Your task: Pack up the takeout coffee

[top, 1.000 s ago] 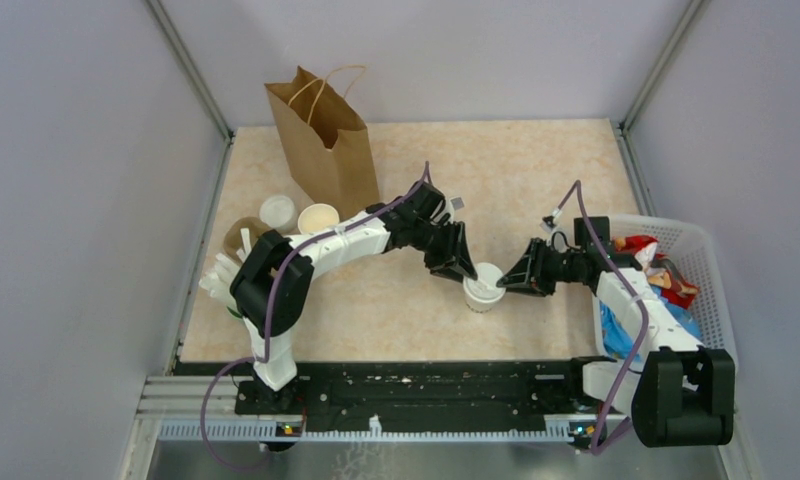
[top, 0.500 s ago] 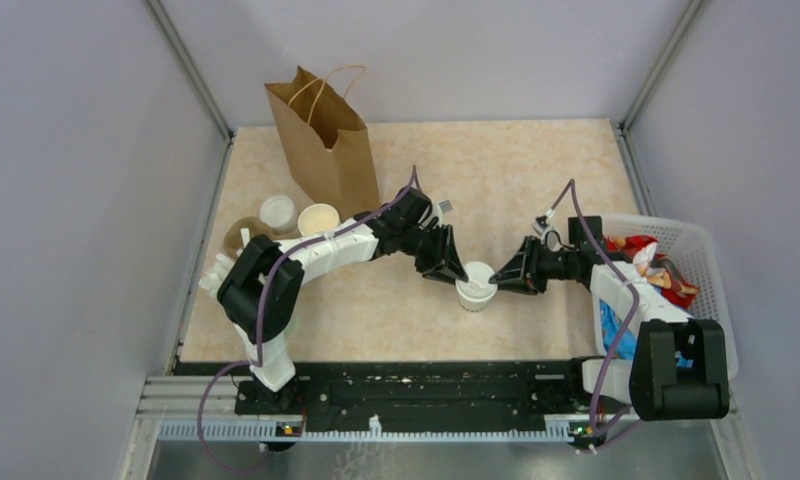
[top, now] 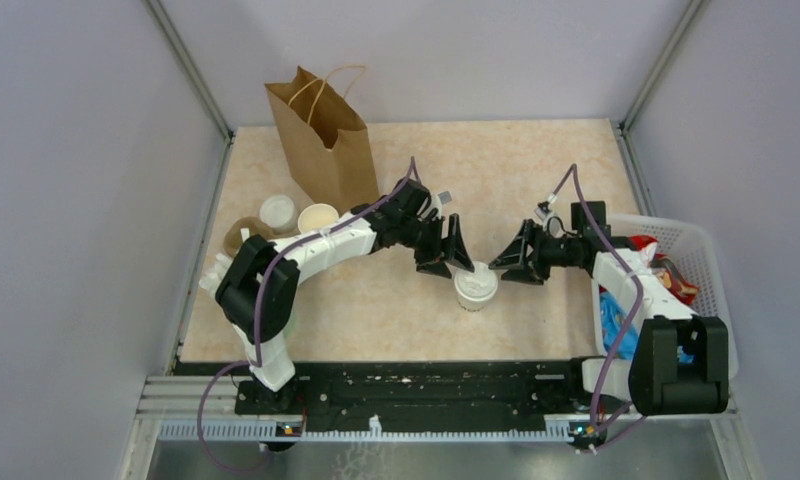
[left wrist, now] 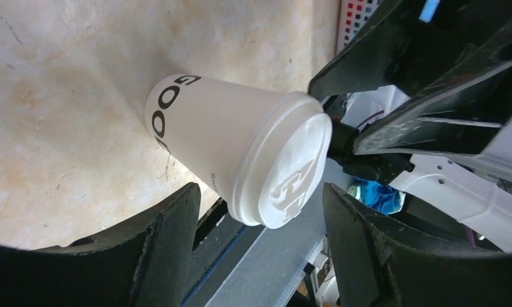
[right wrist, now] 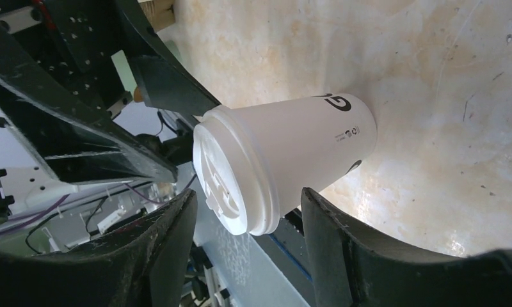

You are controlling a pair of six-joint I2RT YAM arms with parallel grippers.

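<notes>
room: pale grey walls close in the left, back and right of the top view. surface: beige marbled tabletop, with a black mounting rail across the bottom of the frame.

left arm: rises from its base at lower left, elbow folded near the left edge, forearm reaching right toward frame centre. right arm: base at lower right, forearm reaching left over the basket rim toward centre. the two wrists face each other.

tall brown paper bag with string handles: upright, mouth open, upper left of the tabletop. white plastic lattice basket: right edge, holding red and blue packets.

left gripper: jaws spread wide, gripping nothing; in the wrist view its black fingers stand either side of the lid end, the lower-left one very near the rim. right gripper: jaws also spread, nothing gripped, one finger to each side of the cup.

small white paper cup with a round white plastic lid: upright on the tabletop at frame centre, just below and between the two grippers, well apart from the bag. black lettering on its side.

left edge, beside the left arm: lidless cream paper cup, smaller white round piece.
</notes>
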